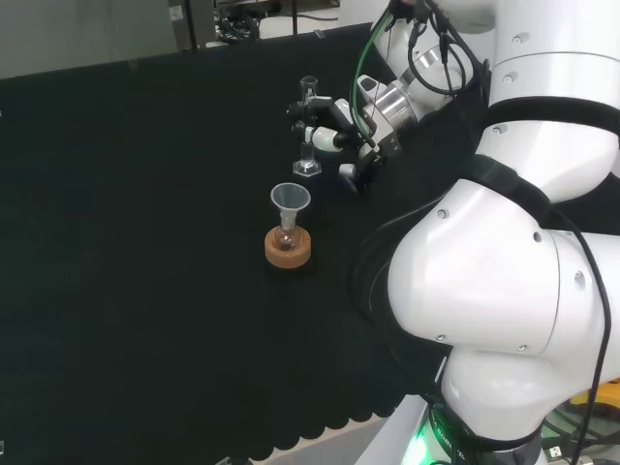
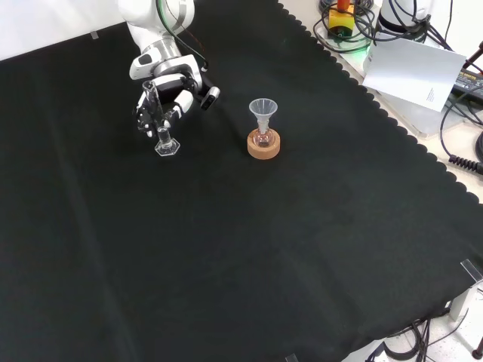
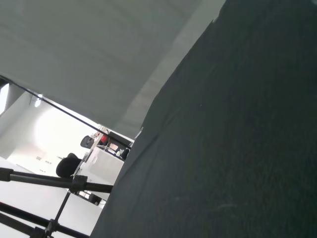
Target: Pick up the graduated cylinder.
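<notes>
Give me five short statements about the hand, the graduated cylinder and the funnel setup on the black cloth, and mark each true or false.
1. The graduated cylinder stands upright on the cloth. True.
2. The hand is at the cork ring. False: it is at the cylinder, fingers curled round it.
3. A funnel sits in the small flask on the cork ring. True.
4. The cylinder lies on its side. False: it is upright on its base.
5. In the front view the cork ring is left of the cylinder. False: it is to its right.
</notes>
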